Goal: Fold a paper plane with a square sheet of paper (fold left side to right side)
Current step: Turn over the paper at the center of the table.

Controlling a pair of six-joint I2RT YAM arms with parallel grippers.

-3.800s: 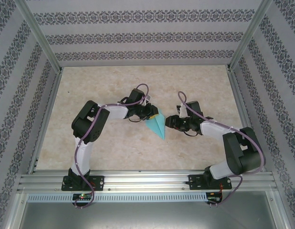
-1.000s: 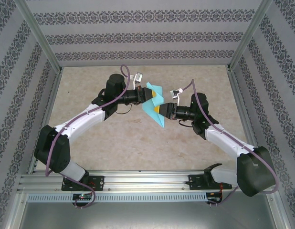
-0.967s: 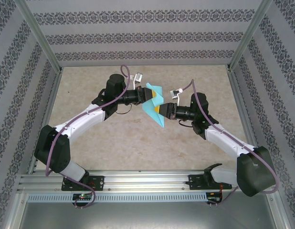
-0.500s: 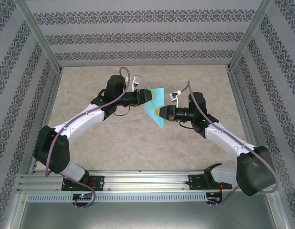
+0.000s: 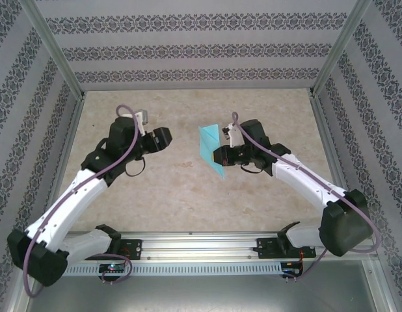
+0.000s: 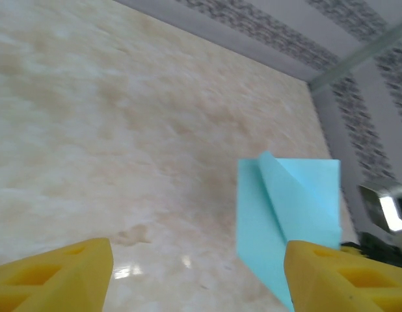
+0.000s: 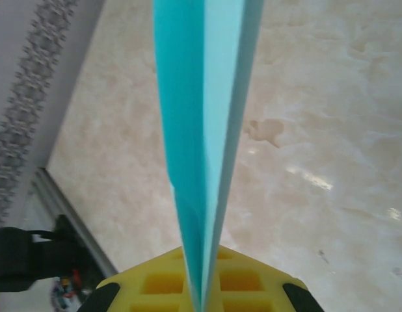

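The slim, pointed turquoise paper plane (image 5: 211, 146) hangs edge-up above the middle of the beige marbled tabletop (image 5: 188, 201), pinched in the closed right gripper (image 5: 218, 156), probably to keep its creases pressed. The left gripper (image 5: 163, 138), fingers spread and empty, hovers over the tabletop's left half.

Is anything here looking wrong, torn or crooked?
Nothing stands out. The paper plane is pinched in the right claw; its folds look crisp and no tear shows. The left claw is open, apart from it.
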